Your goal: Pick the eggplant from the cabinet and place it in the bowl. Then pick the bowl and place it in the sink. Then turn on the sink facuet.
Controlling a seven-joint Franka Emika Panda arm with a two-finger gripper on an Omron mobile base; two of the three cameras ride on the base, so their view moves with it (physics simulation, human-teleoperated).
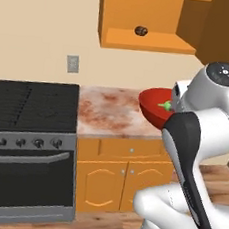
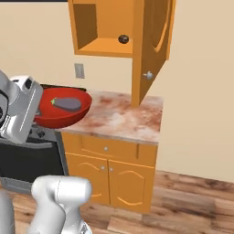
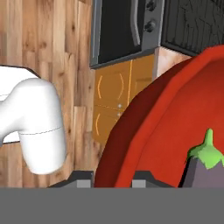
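We had the claw [image 3: 113, 177] pinching the bowl [image 2: 64, 116] by its rim, tilted above the counter [image 2: 123, 119], so the eggplant [image 2: 67, 104] could've rolled out.

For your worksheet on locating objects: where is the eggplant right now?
The eggplant lies inside the red bowl, held above the counter's left edge in the right base view, beside the stove.

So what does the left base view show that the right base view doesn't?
Left base view alone: the stove with its oven door and knobs, left of the counter. Right base view alone: the eggplant's grey-purple body. Both: the cabinet's open door, the red bowl lifted above the counter, the eggplant inside it, and a dark lump on the cabinet shelf.
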